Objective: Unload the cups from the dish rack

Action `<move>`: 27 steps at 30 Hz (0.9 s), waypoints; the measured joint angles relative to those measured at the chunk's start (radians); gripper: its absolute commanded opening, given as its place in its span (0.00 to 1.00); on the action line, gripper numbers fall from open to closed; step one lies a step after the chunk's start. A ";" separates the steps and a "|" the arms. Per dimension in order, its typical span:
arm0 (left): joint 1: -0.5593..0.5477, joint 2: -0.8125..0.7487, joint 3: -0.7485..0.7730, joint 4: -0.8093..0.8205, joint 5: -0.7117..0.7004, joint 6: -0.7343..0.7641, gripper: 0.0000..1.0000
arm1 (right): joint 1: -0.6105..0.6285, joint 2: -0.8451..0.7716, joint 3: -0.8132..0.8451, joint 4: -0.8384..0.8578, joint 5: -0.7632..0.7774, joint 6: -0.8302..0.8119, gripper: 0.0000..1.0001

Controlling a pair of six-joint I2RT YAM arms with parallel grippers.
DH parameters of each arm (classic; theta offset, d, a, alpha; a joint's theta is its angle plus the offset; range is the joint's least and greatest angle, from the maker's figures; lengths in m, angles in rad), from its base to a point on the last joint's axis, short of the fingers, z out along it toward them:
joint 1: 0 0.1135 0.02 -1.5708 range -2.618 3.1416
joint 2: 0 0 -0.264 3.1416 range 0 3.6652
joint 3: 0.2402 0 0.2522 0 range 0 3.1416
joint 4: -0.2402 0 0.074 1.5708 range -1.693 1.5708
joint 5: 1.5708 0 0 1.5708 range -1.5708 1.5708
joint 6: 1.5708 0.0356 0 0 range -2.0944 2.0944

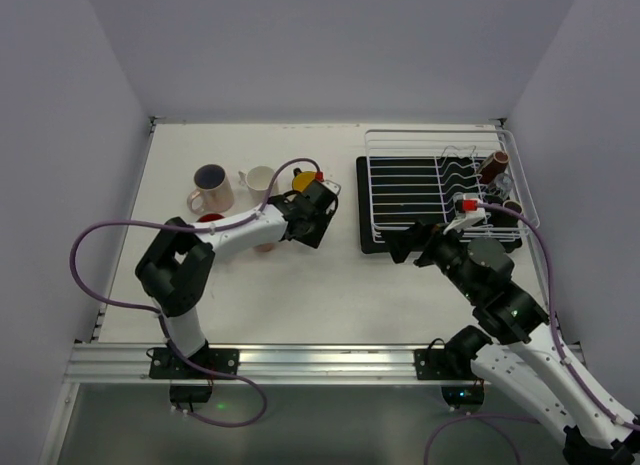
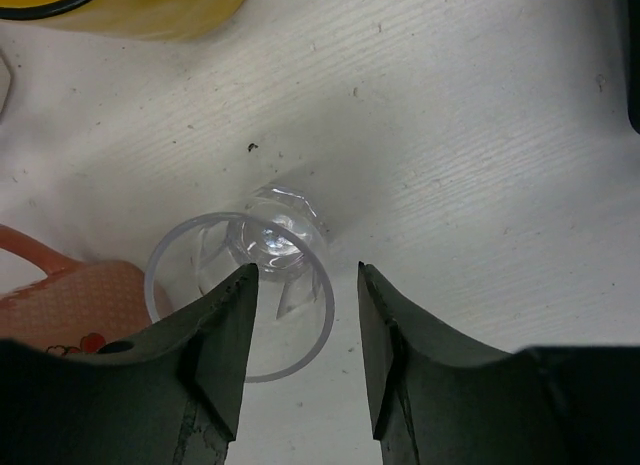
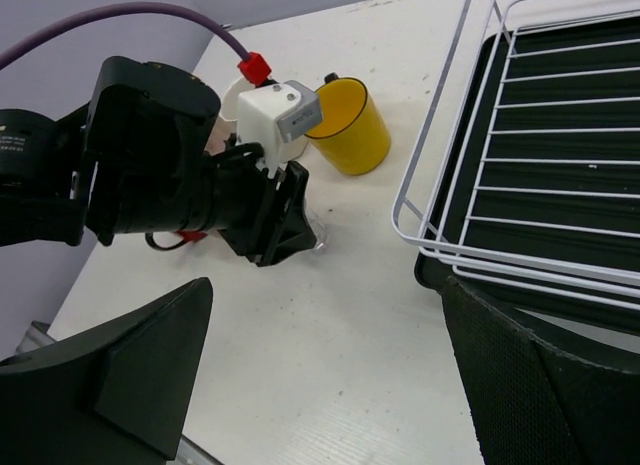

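A clear glass [image 2: 262, 247] stands upright on the table. My left gripper [image 2: 305, 270] is open just above it. Its left finger covers part of the rim, and the rim's right side lies between the fingers. In the top view the left gripper [image 1: 312, 225] hides the glass. The white wire dish rack [image 1: 400, 175] sits on a black tray at the right, with a dark brown cup [image 1: 493, 168] and another cup [image 1: 513, 207] at its right end. My right gripper [image 1: 405, 247] is open and empty beside the rack's near left corner [image 3: 425, 235].
A yellow cup [image 3: 350, 125] stands just beyond the left gripper. A cream mug with a dark inside [image 1: 210, 188], a white cup [image 1: 260, 182], a red cup [image 1: 210, 220] and a pinkish cup [image 2: 80, 300] stand on the table to the left.
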 measured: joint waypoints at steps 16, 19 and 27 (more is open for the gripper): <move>-0.024 -0.674 -0.075 0.135 0.097 0.000 0.87 | -0.319 0.238 0.153 -0.064 0.105 -0.056 0.76; -0.024 -0.910 -0.170 0.191 0.136 0.000 0.88 | -0.425 0.323 0.212 -0.071 0.125 -0.068 0.71; -0.024 -1.326 -0.502 0.182 0.195 -0.002 0.89 | -0.594 0.678 0.436 -0.062 0.180 -0.081 0.67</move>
